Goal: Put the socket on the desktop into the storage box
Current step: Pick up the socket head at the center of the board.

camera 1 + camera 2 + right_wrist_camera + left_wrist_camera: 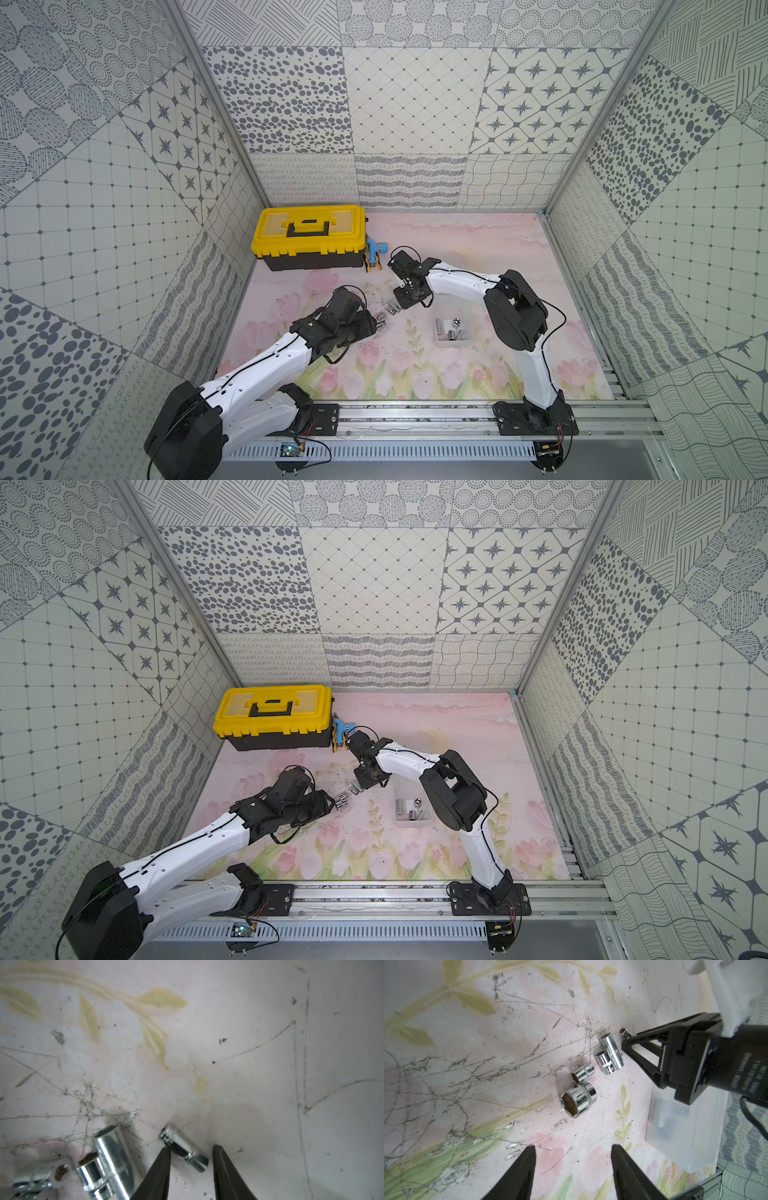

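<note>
Near edge: aluminium rail [415, 419], two arm bases bolted on. Left gripper [572, 1155]: two black fingers well apart, bare mat [478, 257] between them, holding nothing. Sockets on the mat, counted: five, all chrome, all lying on their sides in a loose row between the two grippers. Big socket [578, 1101], hex bore turned to the left wrist camera; stubby socket [583, 1073] just beside it; medium socket [605, 1061] touching a long socket [611, 1049]; small socket [184, 1148], knurled at one end, stepped down at the other, a little apart from the rest. Right gripper [191, 1147] straddles the small socket: one fingertip touches its knurled end, the other stands clear, so part open, no grip. Storage box [455, 344]: one, clear plastic, on the mat near the right arm, at least three sockets inside. One yellow-lidded toolbox [309, 237], far left corner.
</note>
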You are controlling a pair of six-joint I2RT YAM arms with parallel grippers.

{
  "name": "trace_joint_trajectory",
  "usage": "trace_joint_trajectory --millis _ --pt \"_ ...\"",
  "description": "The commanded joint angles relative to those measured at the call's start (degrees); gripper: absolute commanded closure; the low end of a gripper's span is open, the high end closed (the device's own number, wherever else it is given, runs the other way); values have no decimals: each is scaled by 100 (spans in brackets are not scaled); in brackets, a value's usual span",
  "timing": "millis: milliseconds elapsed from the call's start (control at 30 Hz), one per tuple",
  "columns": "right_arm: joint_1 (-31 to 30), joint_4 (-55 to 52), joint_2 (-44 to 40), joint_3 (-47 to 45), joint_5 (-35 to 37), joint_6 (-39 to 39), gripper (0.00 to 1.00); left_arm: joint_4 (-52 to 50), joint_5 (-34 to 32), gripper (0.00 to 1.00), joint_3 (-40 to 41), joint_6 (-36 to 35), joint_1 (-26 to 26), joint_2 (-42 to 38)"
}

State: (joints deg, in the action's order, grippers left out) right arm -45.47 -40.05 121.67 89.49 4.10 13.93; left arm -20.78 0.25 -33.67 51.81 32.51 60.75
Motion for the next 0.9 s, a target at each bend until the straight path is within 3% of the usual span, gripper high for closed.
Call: trace_joint_trajectory --millis 0,333,500,733,867 --pt "38 165 109 -220 -141 8 68 139 27 37 -28 -81 -62 62" --pt "38 430 -4 -461 -259 -22 100 519 185 39 49 79 -61 542" --pt "30 756 -520 -849 -286 22 100 482 151 38 -23 58 -67 468" --pt "-21 1723 -2376 -2118 -527 322 100 224 460 38 -577 -69 -74 -220" --pt "-49 2275 -3531 -2868 -936 711 100 776 1243 38 -614 -5 -70 -529"
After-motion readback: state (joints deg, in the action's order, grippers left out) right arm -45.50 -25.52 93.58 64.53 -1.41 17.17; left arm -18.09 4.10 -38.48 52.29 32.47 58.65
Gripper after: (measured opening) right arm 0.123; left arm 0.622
